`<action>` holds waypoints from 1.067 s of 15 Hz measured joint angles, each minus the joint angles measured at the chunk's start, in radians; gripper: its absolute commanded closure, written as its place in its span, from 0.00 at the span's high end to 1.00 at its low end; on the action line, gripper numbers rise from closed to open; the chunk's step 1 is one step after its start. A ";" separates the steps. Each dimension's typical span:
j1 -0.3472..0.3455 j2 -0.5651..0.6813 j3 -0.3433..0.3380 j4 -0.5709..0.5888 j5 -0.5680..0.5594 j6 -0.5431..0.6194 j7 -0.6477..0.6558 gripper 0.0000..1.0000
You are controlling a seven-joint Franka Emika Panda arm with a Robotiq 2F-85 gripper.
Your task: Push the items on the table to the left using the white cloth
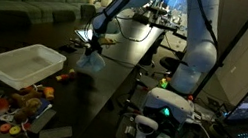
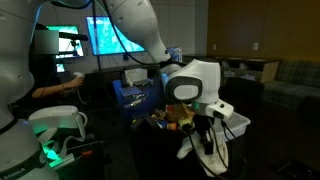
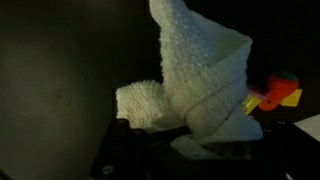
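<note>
White wrinkled fabric cloth (image 3: 200,85) hangs clamped in black gripper (image 1: 94,47) (fingertips buried); small red-orange-yellow toy items (image 3: 278,90) partly cut off.

Dim office, green sofa (image 1: 24,2), glowing monitors (image 2: 108,35)

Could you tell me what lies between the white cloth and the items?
In an exterior view, only bare table separates the white cloth from the items.

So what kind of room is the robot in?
Most likely an office or lab lounge, not a home. There is a long dark table, a green couch, and glowing computer screens.
</note>
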State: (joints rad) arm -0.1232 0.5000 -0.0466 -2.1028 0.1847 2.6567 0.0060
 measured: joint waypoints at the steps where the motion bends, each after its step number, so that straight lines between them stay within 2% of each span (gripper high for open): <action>1: 0.003 0.038 -0.005 0.040 -0.017 0.013 0.010 0.00; 9: 0.049 0.327 -0.019 0.344 -0.066 0.041 0.060 0.00; 12: 0.077 0.400 -0.017 0.400 -0.066 0.041 0.066 0.00; 16: 0.126 0.447 -0.008 0.411 -0.066 0.041 0.076 0.00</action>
State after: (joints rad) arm 0.0032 0.9475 -0.0546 -1.6920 0.1186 2.6974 0.0820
